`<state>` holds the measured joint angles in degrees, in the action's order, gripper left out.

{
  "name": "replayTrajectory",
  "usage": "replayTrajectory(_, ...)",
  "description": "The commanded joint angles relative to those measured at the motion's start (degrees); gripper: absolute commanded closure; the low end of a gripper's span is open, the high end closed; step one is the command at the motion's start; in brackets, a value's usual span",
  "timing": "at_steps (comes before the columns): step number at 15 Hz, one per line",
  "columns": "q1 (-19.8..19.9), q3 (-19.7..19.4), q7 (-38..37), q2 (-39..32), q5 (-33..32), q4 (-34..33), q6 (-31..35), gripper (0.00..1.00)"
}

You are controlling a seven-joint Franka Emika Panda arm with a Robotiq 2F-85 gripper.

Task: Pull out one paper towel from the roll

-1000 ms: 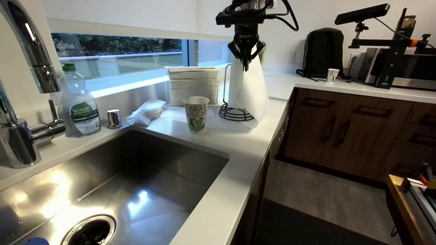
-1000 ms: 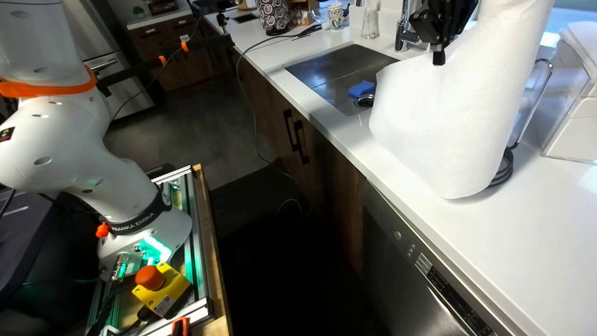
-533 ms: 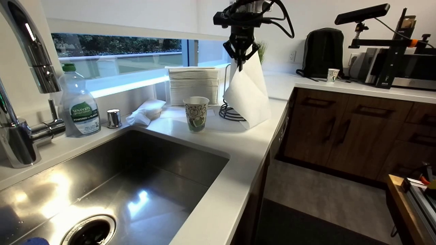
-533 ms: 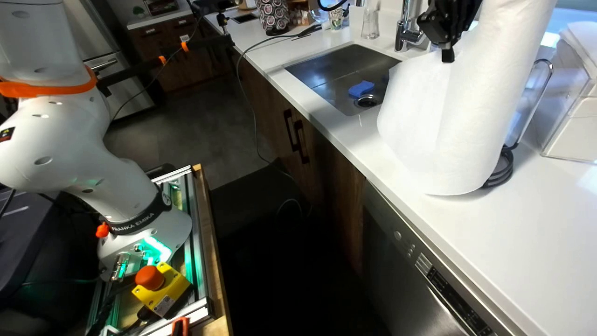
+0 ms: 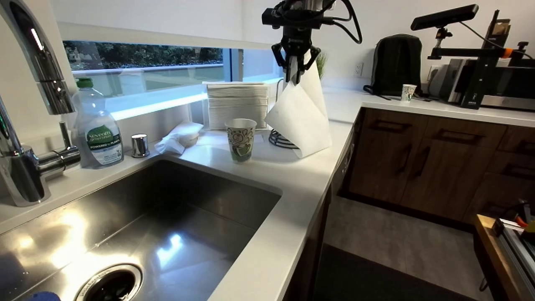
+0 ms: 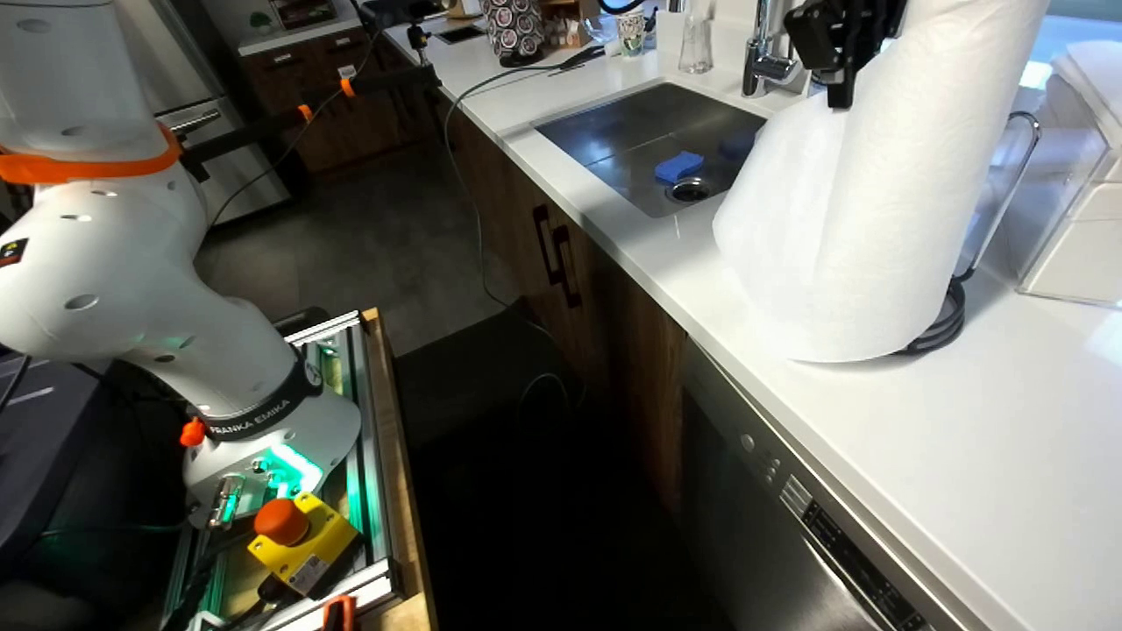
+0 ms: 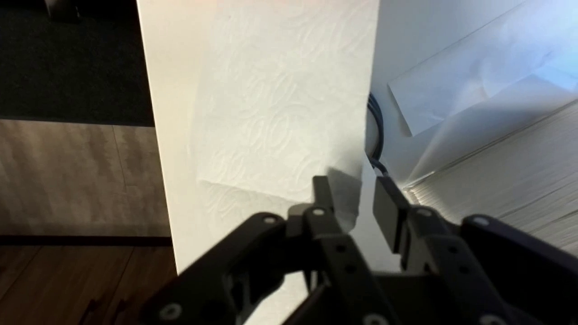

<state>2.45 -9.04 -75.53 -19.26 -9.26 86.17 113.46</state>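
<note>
The roll point(image 6: 955, 149) stands upright on its dark wire holder point(image 6: 940, 329) on the counter. A white paper towel point(image 5: 304, 121) hangs out from the roll toward the sink; it also shows in an exterior view point(image 6: 776, 210) and the wrist view point(image 7: 280, 104), where the sheet runs on from the roll. My gripper point(image 5: 292, 81) is at the sheet's upper free corner. In the wrist view my gripper point(image 7: 352, 185) has its fingers apart with a gap, and the sheet's folded edge lies between them, by the left finger. In an exterior view the gripper point(image 6: 840, 98) partly hides the sheet's top.
A patterned paper cup point(image 5: 241, 144) stands in front of the holder. A stack of folded napkins point(image 5: 238, 106) and a crumpled white packet point(image 5: 179, 138) are behind it. The sink point(image 5: 175, 234) lies nearer. A white box-shaped container point(image 6: 1082, 202) stands beside the roll.
My gripper moved toward the sink and turned, its fingers closed together before and parted now. The sheet's free side swung out from the roll toward the sink.
</note>
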Motion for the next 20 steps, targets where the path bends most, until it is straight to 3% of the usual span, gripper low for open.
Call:
replayTrajectory(1, -0.28, 0.11, 0.94, 1.3, -0.13, 1.92, 0.43, 0.41)
replayTrajectory(4, -0.49, 0.2, 1.27, 1.33, -0.26, 2.09, 0.18, 0.41)
replayTrajectory(9, -0.59, 0.25, 1.41, 1.58, 0.04, 2.73, -0.74, 0.62)
replayTrajectory(11, -0.55, 0.19, 1.22, 1.77, 0.13, 3.14, -1.13, 0.53)
replayTrajectory(12, -0.53, 0.18, 1.25, 1.79, 0.12, 3.15, -1.4, 0.58)
replayTrajectory(16, -0.52, 0.28, 1.46, 1.96, 0.25, 3.36, -1.6, 0.95)
replayTrajectory(17, -0.58, 0.26, 1.39, 2.07, 0.07, 3.5, -1.24, 1.0)
replayTrajectory(20, -0.81, 0.21, 1.27, 2.53, -0.73, 4.39, 0.5, 1.0)
